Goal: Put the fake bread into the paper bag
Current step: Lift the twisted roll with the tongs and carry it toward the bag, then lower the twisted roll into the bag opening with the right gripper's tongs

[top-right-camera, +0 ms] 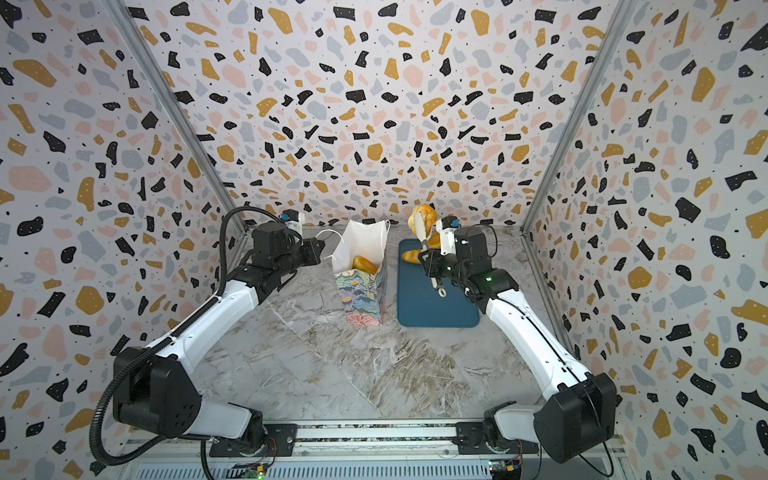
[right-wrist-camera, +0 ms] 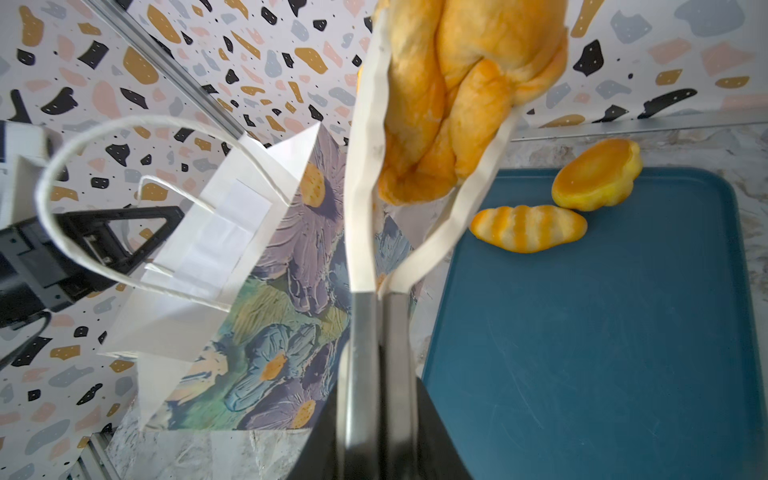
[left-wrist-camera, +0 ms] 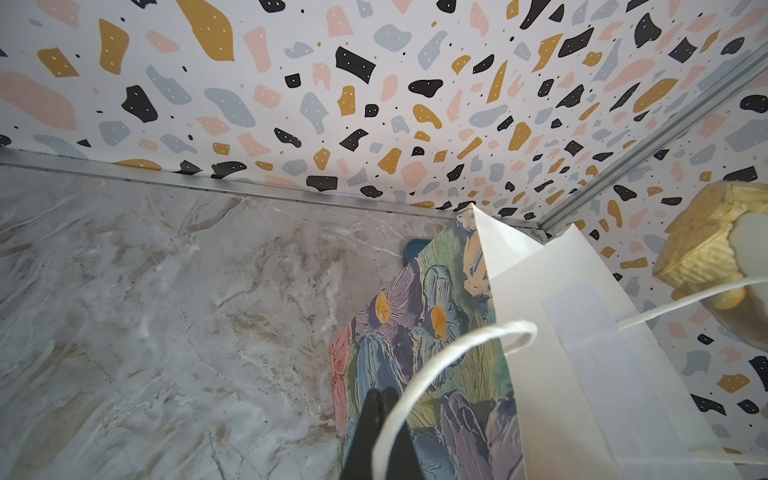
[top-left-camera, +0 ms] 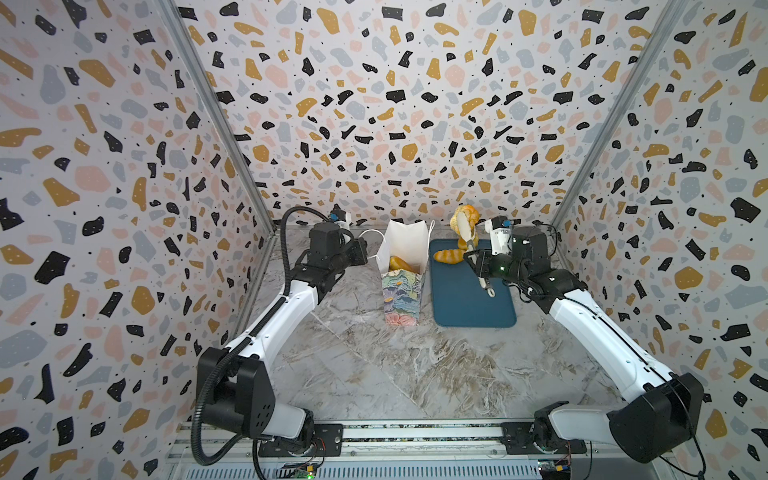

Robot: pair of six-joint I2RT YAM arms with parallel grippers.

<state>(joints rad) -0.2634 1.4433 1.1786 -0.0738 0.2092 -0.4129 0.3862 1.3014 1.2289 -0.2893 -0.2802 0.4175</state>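
My right pincer [right-wrist-camera: 376, 419] is pressed together on the handles of the metal tongs with white tips [right-wrist-camera: 359, 340]; the tongs clasp a glossy golden twisted bread [right-wrist-camera: 457, 95] straight ahead of the pincer, its long axis running along the tongs.

What matters is that the tall flower-printed paper bag [right-wrist-camera: 291, 257] stands upright to the left of this pincer, just beside the bread; its white-lined mouth is open and, I judge, about level with the load.

My left pincer [left-wrist-camera: 379, 409] is also pressed together, at the bag's white cord handle [left-wrist-camera: 490, 332]; whether it pinches the cord or only hooks it I cannot tell.

One golden-brown loaf [top-left-camera: 400, 264] lies inside the bag; a pale striped oval loaf [right-wrist-camera: 528, 228] and a round orange bun [right-wrist-camera: 594, 174] sit ahead and right of my right pincer, the loaf on the flat dark teal tray [right-wrist-camera: 582, 353] and the bun at its far edge.

The grey marble-patterned counter [top-left-camera: 374, 365] is bare elsewhere; the speckled back wall [top-left-camera: 395, 124] stands near behind the bag, so room ahead is short.
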